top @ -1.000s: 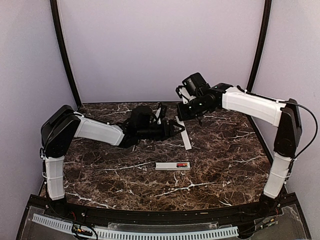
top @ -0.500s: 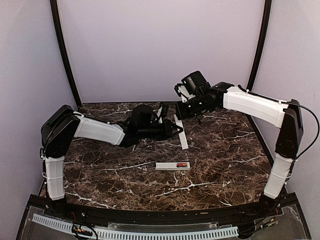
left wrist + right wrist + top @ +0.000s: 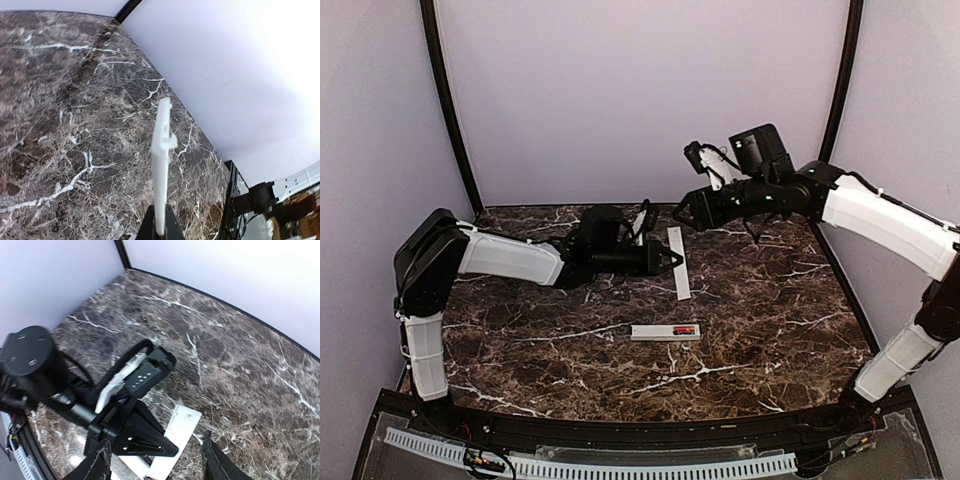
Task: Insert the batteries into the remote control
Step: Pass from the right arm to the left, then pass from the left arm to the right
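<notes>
1. Top view: the remote control (image 3: 655,332) lies flat on the dark marble table (image 3: 770,300), near the middle and crosswise. A red battery (image 3: 684,330) sits at its right end. Farther back, the left tool (image 3: 672,259) reaches in from the left and is clamped on the thin white cover strip (image 3: 680,280), which runs from far to near. It grips the strip about halfway along. I cannot tell whether the strip touches the table. The right tool (image 3: 685,213) hangs just beyond the strip's far end, apart from it, with nothing in it.

2. Left wrist view: the left tool (image 3: 160,227) has its two dark fingers pressed together on the cover strip (image 3: 161,160). The strip is seen edge-on and points away over the table (image 3: 60,125), with a small notch near its free end.

3. Right wrist view: the right tool (image 3: 156,447) has its fingers (image 3: 102,460) spread wide and grips nothing. Below it, the left arm's tool pinches the cover strip (image 3: 182,422) above the table (image 3: 240,355).
</notes>
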